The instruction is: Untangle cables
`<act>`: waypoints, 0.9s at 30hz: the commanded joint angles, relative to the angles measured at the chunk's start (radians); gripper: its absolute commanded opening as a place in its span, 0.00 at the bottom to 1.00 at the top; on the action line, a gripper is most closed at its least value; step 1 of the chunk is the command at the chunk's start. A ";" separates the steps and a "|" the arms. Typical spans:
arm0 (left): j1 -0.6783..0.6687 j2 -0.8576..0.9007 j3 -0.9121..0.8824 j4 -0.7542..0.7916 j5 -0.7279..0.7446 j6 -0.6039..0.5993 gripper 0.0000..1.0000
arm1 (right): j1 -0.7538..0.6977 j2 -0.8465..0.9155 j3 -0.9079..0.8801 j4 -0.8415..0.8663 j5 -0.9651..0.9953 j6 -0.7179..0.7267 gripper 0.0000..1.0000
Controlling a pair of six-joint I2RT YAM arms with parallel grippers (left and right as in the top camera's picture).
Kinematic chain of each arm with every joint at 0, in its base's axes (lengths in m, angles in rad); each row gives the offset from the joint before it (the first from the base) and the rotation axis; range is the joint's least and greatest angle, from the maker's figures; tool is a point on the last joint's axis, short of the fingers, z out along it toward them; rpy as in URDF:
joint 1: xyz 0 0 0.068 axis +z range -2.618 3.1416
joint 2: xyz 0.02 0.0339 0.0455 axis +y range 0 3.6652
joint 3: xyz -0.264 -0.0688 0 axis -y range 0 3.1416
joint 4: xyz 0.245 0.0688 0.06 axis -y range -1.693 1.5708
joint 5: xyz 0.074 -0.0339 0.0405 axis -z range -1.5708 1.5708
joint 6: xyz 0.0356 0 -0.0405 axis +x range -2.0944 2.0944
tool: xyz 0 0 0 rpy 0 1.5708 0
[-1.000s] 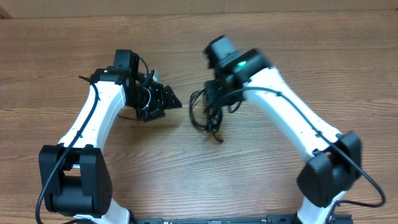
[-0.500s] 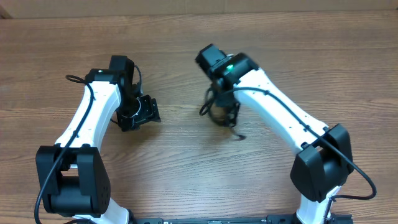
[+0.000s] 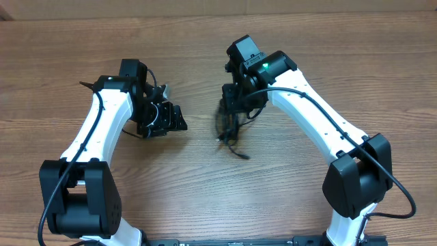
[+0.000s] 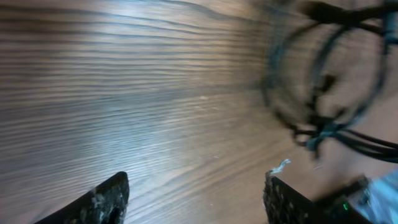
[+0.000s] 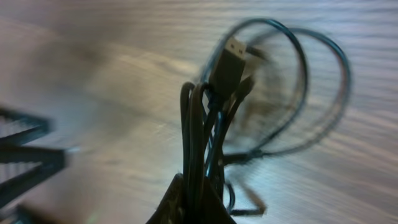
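Wood-grain tabletop (image 3: 61,48) runs under both arms, and near its middle the cables (image 3: 228,127) hang as one dark bunch from the right gripper (image 3: 235,108), their lower ends trailing onto the wood just below it. From the right wrist the grasp is plain: the pincer is clenched on several strands pressed side by side, with loops fanning out beyond and a plug (image 5: 231,51) poking up at the top of the bunch. The left gripper (image 3: 175,117) sits near the bunch but apart from it, its jaws released and nothing between them. Its own camera shows only wood between the fingers (image 4: 93,202), with the blurred loops off at the far right. Judged from this, the untangling has barely begun — no strand lies separate on the table, and the cords cross and wrap one another in a single clump. Most of the job is left — the left gripper has to take one strand or plug and draw it clear, then do the same for each cord in turn.
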 commanded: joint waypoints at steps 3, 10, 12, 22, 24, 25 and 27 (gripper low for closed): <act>0.002 -0.003 0.013 0.006 0.102 0.094 0.69 | -0.047 -0.009 -0.002 -0.001 -0.405 -0.123 0.04; -0.003 -0.003 0.013 0.028 0.238 0.094 0.69 | -0.090 -0.009 -0.002 0.011 -0.407 0.007 0.04; -0.007 -0.003 0.013 0.040 0.238 0.093 0.69 | -0.090 -0.009 -0.002 0.007 -0.350 0.051 0.04; -0.008 -0.003 0.013 0.050 0.227 0.065 0.70 | -0.084 -0.009 -0.003 -0.094 0.010 0.080 0.67; -0.008 -0.003 0.013 0.051 0.227 0.064 0.70 | -0.084 -0.009 -0.003 -0.109 0.039 0.080 0.67; -0.009 -0.003 0.013 0.051 0.227 0.064 0.69 | -0.083 -0.009 -0.004 -0.113 0.042 0.080 0.67; -0.013 -0.003 0.013 0.051 0.218 0.063 0.69 | -0.083 -0.009 -0.019 -0.112 0.042 0.085 0.67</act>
